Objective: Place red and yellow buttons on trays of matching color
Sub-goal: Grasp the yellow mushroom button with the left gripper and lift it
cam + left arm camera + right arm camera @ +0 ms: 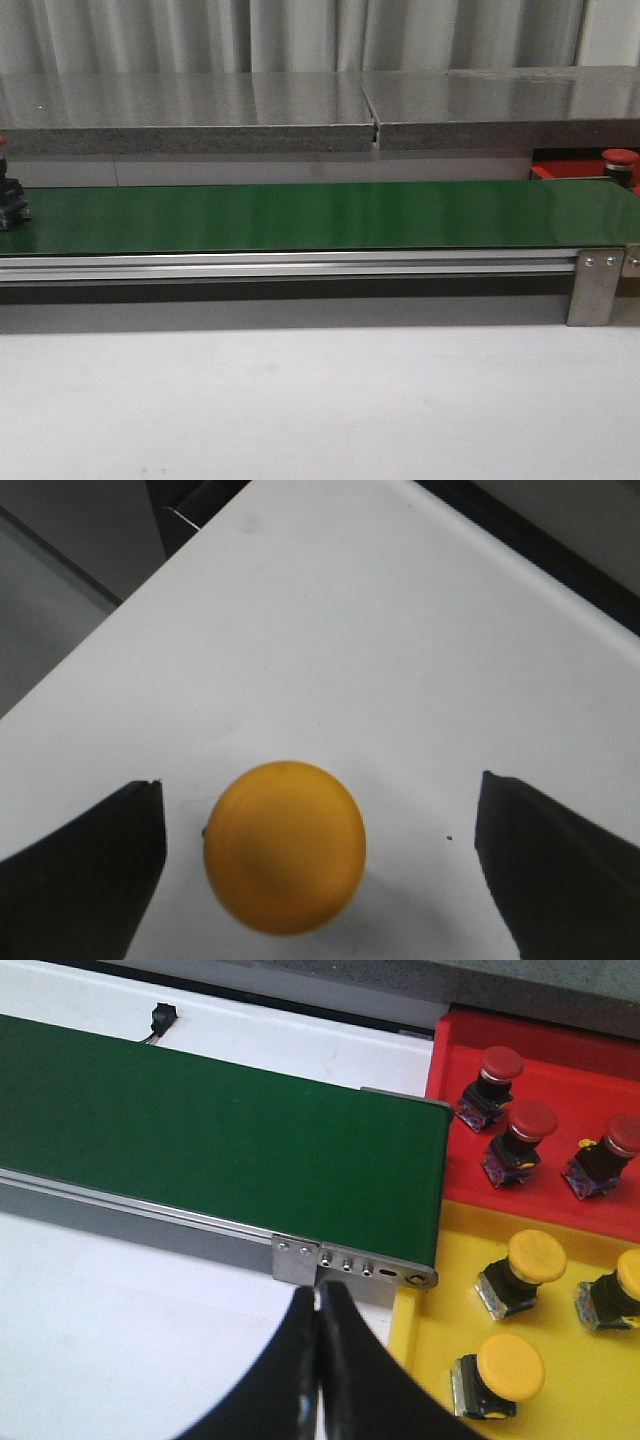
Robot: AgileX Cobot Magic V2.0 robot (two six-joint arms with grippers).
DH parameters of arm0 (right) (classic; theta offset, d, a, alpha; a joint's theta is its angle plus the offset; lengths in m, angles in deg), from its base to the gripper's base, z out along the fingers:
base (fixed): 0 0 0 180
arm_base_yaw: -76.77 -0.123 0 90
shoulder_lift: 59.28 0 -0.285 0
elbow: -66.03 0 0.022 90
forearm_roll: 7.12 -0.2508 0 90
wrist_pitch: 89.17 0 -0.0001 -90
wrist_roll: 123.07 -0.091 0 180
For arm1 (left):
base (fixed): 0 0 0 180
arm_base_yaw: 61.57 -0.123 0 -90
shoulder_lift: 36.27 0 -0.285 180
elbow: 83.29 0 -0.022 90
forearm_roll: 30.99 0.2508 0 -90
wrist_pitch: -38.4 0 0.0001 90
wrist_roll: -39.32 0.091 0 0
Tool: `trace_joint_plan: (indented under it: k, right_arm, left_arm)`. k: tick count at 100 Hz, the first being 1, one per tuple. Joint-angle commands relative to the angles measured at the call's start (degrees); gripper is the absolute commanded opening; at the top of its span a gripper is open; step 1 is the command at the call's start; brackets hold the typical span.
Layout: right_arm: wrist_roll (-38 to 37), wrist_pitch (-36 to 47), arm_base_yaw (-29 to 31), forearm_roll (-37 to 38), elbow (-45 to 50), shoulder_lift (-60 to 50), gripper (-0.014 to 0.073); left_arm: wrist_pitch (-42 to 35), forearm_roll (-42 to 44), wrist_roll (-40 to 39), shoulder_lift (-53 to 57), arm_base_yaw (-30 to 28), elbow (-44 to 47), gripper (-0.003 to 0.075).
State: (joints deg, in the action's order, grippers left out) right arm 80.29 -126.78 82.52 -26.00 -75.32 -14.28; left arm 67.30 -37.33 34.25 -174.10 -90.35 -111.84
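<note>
A yellow button (285, 845) stands on the white table between the fingers of my left gripper (320, 790), which is open with a gap on both sides of the cap. My right gripper (318, 1305) is shut on nothing, hovering over the table near the belt's end bracket. Beyond it lie the red tray (560, 1050) with three red buttons (518, 1130) and the yellow tray (430, 1360) with three yellow buttons (525, 1265). In the front view the red tray (565, 170) and one red button (620, 162) show at the far right. Neither gripper shows there.
The long green belt (320, 215) runs across the table on an aluminium rail (290, 265). A dark-based button with a bit of red cap (10, 198) sits at the belt's far left edge. A grey shelf (300, 110) spans the back.
</note>
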Motion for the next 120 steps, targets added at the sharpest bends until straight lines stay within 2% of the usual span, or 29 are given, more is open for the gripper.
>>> trace_joint_plan:
  k: [1,27,34,42,56,65,93,120]
  right_arm:
    - [0.5,3.6,0.0,-0.6,-1.5,-0.2,-0.0069]
    - [0.5,3.6,0.0,-0.6,-1.5,-0.2,-0.0069]
    - [0.5,3.6,0.0,-0.6,-1.5,-0.2,-0.0069]
    - [0.5,3.6,0.0,-0.6,-1.5,-0.2,-0.0069]
    - [0.5,3.6,0.0,-0.6,-1.5,-0.2,-0.0069]
    - [0.5,3.6,0.0,-0.6,-1.5,-0.2,-0.0069]
    - [0.5,3.6,0.0,-0.6,-1.5,-0.2,-0.0069]
    - [0.5,3.6,0.0,-0.6,-1.5,-0.2,-0.0069]
  left_arm:
    - [-3.2,-0.7,-0.1,2.2,0.0,-3.4,0.0621]
    - [-4.1,-1.1,-0.1,0.0,0.0,-4.0,0.0618]
    - [-4.1,-1.1,-0.1,0.0,0.0,-4.0,0.0582]
    - [-4.5,-1.1,-0.1,0.0,0.0,-4.0,0.0461]
    - [-4.5,-1.1,-0.1,0.0,0.0,-4.0,0.0132]
    - [-3.9,-1.1,-0.1,0.2,-0.1,-4.0,-0.0022]
    - [2.8,-1.1,-0.1,4.4,-0.7,-4.0,-0.0019]
    - [8.9,-1.2,-0.1,14.6,-0.6,-3.4,-0.0019]
